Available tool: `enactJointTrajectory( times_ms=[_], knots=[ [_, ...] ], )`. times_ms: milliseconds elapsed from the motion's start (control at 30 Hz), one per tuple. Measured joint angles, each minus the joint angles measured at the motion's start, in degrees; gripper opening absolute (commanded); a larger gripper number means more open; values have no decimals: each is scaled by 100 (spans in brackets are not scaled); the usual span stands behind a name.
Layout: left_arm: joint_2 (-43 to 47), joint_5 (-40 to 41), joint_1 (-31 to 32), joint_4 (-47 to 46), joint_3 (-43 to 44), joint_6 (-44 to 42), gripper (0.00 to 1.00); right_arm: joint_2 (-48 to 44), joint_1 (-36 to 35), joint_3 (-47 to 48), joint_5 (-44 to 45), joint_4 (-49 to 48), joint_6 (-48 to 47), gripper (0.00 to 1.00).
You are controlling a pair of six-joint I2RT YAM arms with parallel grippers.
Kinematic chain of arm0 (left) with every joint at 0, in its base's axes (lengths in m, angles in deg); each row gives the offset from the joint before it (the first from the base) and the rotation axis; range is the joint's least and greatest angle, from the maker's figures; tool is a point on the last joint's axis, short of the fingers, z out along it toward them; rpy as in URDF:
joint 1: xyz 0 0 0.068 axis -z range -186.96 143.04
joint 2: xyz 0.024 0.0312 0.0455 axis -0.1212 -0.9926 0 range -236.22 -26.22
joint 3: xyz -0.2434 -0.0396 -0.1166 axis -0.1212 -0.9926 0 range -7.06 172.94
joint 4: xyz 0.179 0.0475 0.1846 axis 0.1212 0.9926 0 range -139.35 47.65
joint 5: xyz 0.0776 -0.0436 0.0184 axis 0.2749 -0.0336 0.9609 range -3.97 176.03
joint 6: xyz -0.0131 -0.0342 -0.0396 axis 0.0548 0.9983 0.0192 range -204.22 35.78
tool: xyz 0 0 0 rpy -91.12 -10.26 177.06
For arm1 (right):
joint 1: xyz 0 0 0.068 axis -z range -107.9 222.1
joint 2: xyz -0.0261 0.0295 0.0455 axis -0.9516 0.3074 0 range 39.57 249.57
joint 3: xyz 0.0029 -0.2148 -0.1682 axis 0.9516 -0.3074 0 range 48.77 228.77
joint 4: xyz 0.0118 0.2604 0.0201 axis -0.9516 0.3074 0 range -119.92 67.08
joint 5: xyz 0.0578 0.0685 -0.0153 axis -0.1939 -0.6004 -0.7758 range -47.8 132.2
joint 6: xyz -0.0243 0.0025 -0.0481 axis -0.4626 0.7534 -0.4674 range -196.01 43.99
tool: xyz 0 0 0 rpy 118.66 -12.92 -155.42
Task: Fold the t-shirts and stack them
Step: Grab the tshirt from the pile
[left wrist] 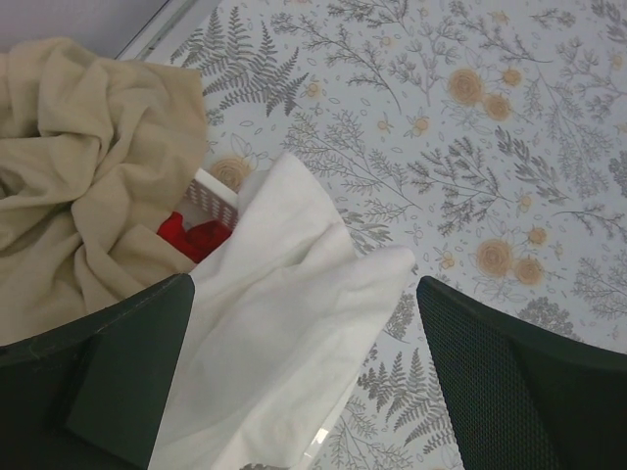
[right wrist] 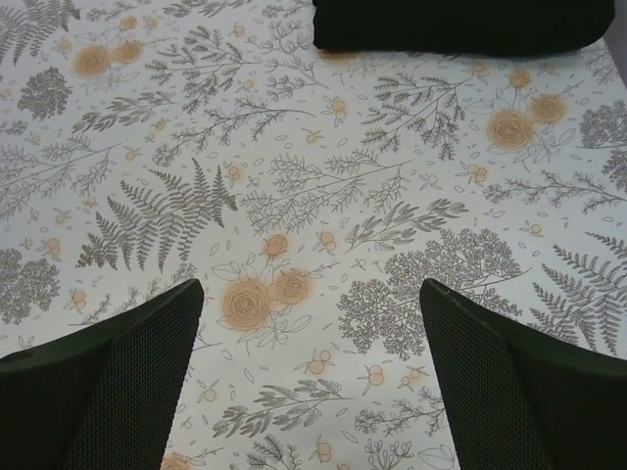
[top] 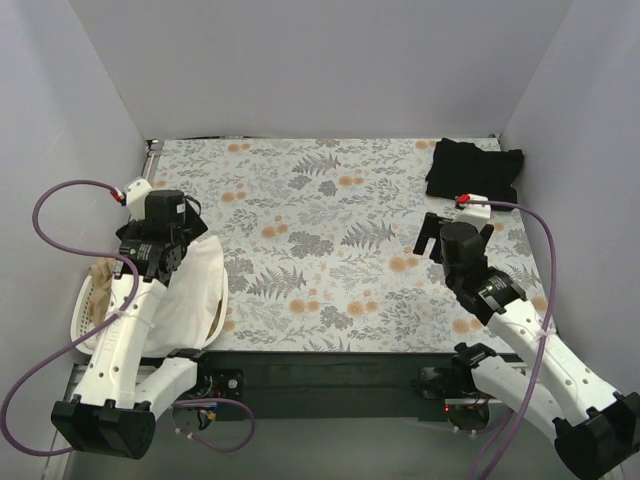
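Left fingers [left wrist: 108,372] apart over white t-shirt [left wrist: 294,333].

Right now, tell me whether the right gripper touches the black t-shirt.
Apart. The right wrist view shows bare floral table between the right gripper and the black t-shirt.

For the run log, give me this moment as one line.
left fingers open above white t-shirt draped over basket | tan t-shirt in basket | right fingers open, empty, near black t-shirt
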Motion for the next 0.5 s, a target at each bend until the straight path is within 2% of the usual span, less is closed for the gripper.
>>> enactJointTrajectory(
  times_ms=[200, 500],
  knots=[
    [-48, 114, 2, 474, 79, -22, 98, 247, 706, -87, -984, -138, 107, 97],
    [-72, -232, 2, 680, -87, -17, 98, 313, 1016, -188, -1657, -225, 157, 97]
  ],
)
